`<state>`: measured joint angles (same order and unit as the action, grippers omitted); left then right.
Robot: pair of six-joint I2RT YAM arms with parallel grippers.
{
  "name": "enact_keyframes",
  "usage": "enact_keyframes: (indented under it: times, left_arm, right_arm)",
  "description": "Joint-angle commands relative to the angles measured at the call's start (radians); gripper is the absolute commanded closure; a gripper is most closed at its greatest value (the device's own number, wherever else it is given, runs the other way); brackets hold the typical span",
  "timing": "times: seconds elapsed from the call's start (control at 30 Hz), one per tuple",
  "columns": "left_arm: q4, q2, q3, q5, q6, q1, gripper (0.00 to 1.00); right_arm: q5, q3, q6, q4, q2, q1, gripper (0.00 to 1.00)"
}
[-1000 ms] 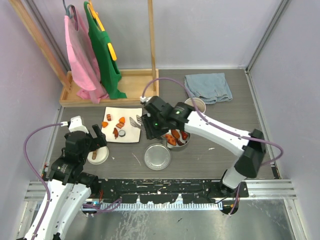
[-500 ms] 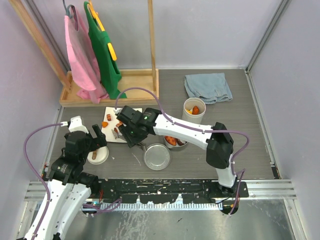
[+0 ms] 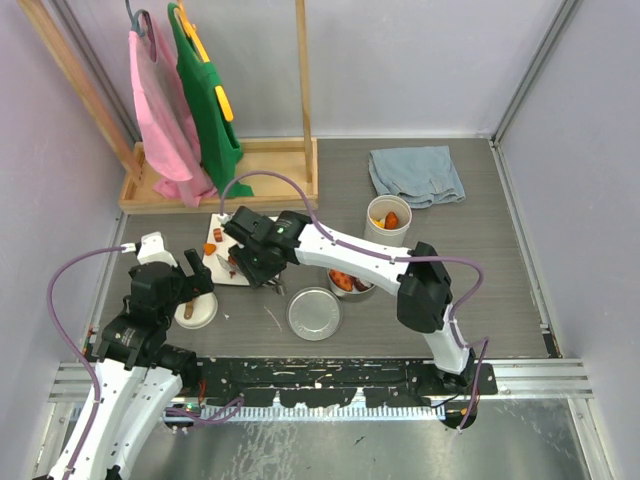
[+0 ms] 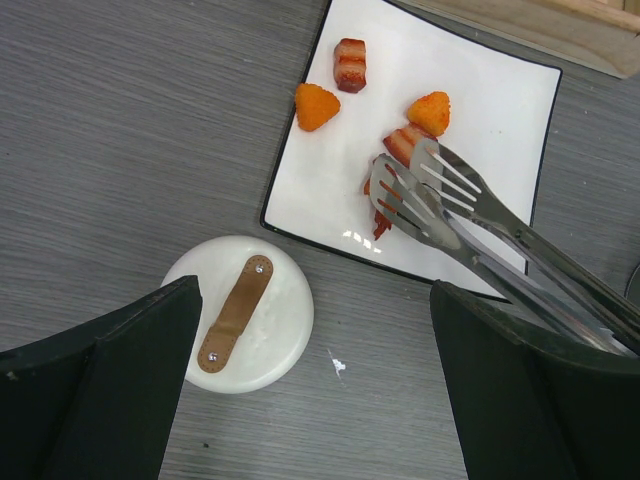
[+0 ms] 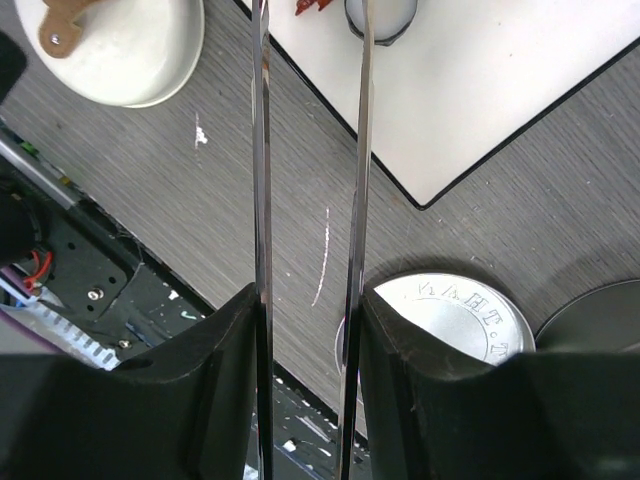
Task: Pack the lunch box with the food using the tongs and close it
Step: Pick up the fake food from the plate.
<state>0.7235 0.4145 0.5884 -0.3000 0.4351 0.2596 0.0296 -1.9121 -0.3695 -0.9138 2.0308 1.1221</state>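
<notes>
The right hand (image 5: 305, 320) pinches long slim grey metal tongs (image 4: 470, 225), their tips ahead of it over a white square plate (image 4: 500, 100); the left hand (image 4: 315, 390) is spread wide.

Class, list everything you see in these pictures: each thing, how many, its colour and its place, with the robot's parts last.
Table: one, grey, under everything.
Plate: one, white, left of centre.
Food: several pieces, orange and red, on plate, in tin, in tub.
Tin: one, steel, centre.
Flat lid: one, steel, in front of tin.
Tub: one, white, behind tin.
Round lid: one, white with brown handle, near plate.
Tongs: one, grey metal, tips over plate.
Cloth: one, blue, far right.
Rack: one, wooden, far left, holding pink and green garments.
Left gripper: one, black, open above round lid.
Right gripper: one, black, shut on tongs.
</notes>
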Motion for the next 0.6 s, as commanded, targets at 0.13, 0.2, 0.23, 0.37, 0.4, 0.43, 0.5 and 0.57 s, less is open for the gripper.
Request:
enact_keyframes:
  times: [0.13,0.2,0.23,0.37,0.4,0.43,0.5,0.57]
  left_arm:
    - [-0.024,-0.005,0.014,-0.01,0.005,-0.005,0.02]
    - [-0.026,-0.003,0.014,-0.008,0.004,-0.006,0.02]
    - [-0.027,-0.004,0.014,-0.009,0.004,-0.006,0.02]
    - [-0.025,-0.006,0.014,-0.011,0.006,-0.005,0.02]
    - [-0.025,-0.007,0.014,-0.012,0.004,-0.005,0.02]
    - [-0.025,-0.007,0.014,-0.011,0.005,-0.005,0.02]
    - [-0.026,-0.006,0.014,-0.012,0.005,-0.005,0.02]
    - [-0.026,-0.007,0.014,-0.011,0.005,-0.006,0.02]
  right_arm:
    - [0.019,-0.084,0.036,-0.032,0.041,0.003,0.55]
    - [0.015,-0.087,0.04,-0.033,0.048,0.002,0.55]
    - [0.011,-0.09,0.04,-0.033,0.05,0.002,0.55]
    - [0.009,-0.103,0.041,-0.034,0.063,0.002,0.55]
    - [0.008,-0.104,0.041,-0.035,0.066,0.002,0.55]
    - [0.005,-0.107,0.042,-0.034,0.068,0.002,0.55]
    - [-0.002,-0.113,0.041,-0.033,0.074,0.002,0.55]
    - [0.0,-0.122,0.041,-0.034,0.079,0.003,0.55]
